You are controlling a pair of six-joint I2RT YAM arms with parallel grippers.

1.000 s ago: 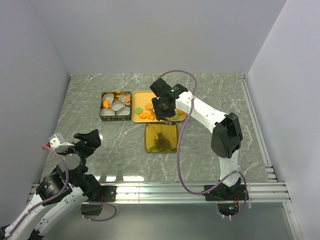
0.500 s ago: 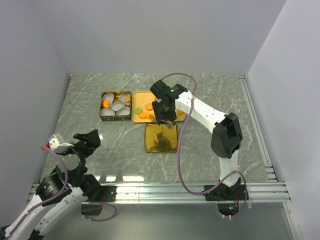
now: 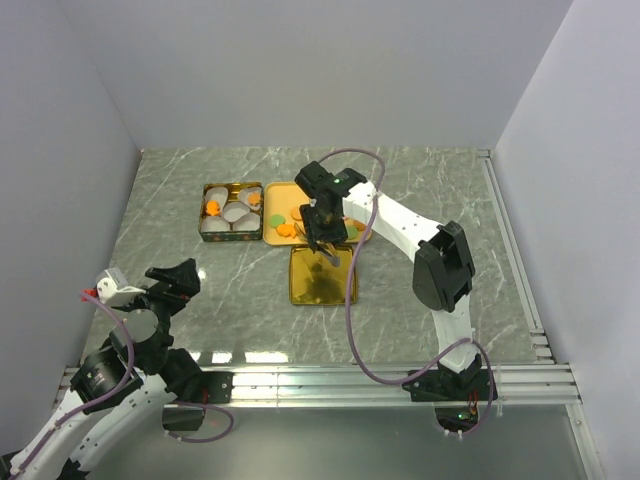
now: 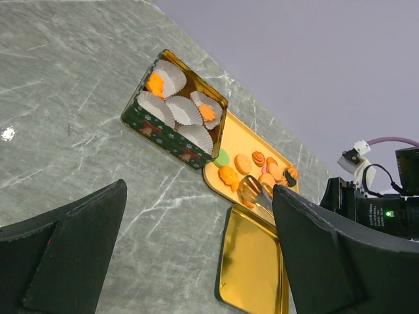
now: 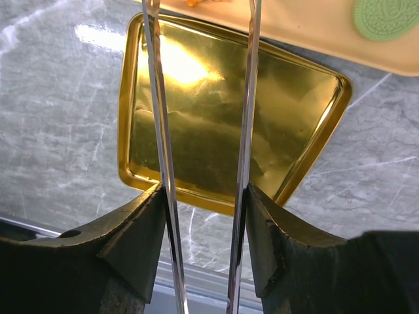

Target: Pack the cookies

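Note:
The cookies point(image 3: 290, 222) lie on a flat yellow tray point(image 3: 276, 192), mostly orange, with two green point(image 5: 386, 18); they also show in the left wrist view point(image 4: 252, 171). A few orange ones sit in paper cups inside the green tin point(image 3: 232, 211). My right gripper point(image 3: 322, 222) is shut on metal tongs point(image 5: 157, 131), whose arms run between its fingers point(image 5: 131, 229). The tongs' tips point(image 4: 255, 191) hang over the tray's near edge, spread apart and empty. My left gripper point(image 3: 170, 285) is open and empty at the front left.
A gold tin lid point(image 3: 322, 275) lies upside down just in front of the tray, under the tongs. The tin point(image 4: 177, 111) with white paper cups stands left of the tray. Walls close in the table on three sides.
My right gripper with the tongs has shifted slightly toward the front over the tray's near edge. The left arm has not moved.

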